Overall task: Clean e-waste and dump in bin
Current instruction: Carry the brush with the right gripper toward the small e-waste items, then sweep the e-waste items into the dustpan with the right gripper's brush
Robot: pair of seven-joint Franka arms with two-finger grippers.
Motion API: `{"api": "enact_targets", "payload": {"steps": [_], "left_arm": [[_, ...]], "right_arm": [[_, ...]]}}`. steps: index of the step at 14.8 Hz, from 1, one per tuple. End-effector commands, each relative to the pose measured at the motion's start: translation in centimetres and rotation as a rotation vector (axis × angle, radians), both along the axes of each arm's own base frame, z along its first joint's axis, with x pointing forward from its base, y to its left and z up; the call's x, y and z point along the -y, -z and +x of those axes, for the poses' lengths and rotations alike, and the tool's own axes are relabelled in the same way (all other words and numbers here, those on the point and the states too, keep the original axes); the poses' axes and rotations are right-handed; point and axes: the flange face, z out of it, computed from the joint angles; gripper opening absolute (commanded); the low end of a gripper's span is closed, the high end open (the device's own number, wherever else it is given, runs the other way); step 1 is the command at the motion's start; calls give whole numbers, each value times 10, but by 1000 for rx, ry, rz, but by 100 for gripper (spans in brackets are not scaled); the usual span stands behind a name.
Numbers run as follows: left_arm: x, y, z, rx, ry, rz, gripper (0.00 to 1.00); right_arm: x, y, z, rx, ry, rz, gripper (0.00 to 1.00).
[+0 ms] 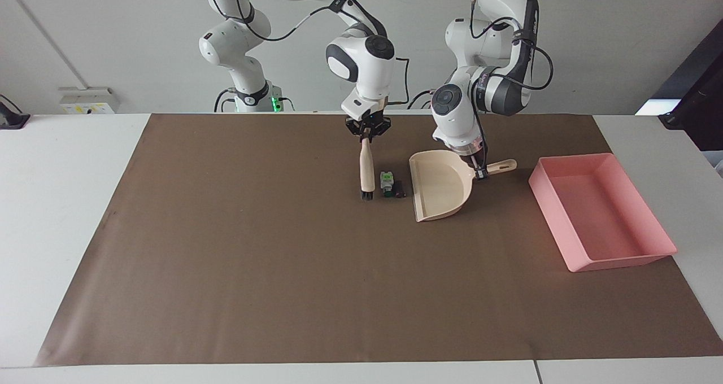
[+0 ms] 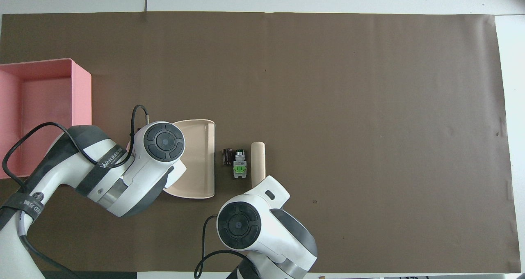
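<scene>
The e-waste lies mid-mat: a white-and-green component [image 1: 387, 183] [image 2: 239, 168] touching a dark stubby cylinder [image 1: 400, 188] [image 2: 227, 156]. My right gripper [image 1: 366, 134] is shut on the handle of a beige brush [image 1: 367, 166] [image 2: 258, 162], which reaches out away from the arms with its dark bristles at the mat just beside the component. My left gripper [image 1: 480, 171] is shut on the handle of the beige dustpan [image 1: 440, 186] [image 2: 197, 160]. The dustpan's open edge faces the cylinder, a small gap away. The pink bin [image 1: 621, 260] [image 2: 80, 90] sits at the left arm's end of the table.
A brown mat [image 1: 282, 271] [image 2: 369, 86] covers most of the white table [image 1: 68, 192]. In the overhead view both wrists hide their grippers. The bin stands apart from the dustpan, with bare mat between them.
</scene>
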Motion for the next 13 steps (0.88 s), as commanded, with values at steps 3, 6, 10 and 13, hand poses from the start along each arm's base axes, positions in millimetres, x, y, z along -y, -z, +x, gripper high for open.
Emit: {"api": "enact_targets", "payload": {"steps": [3,6,10,13], "left_arm": [[-1,3,-12,20,17,5,0],[-2,5,-16,19,21,3,0],[-4,6,-16,25,22,-7,0],[-6,10,-17,34,30,-25,0]], "right_arm": [[-30,9,6,2,-1,14,0],[-64,16,-7,-31,15,132,0],[-89,26,2,-30,25,354,0],[-98,11,13,-39,57,521,0]]}}
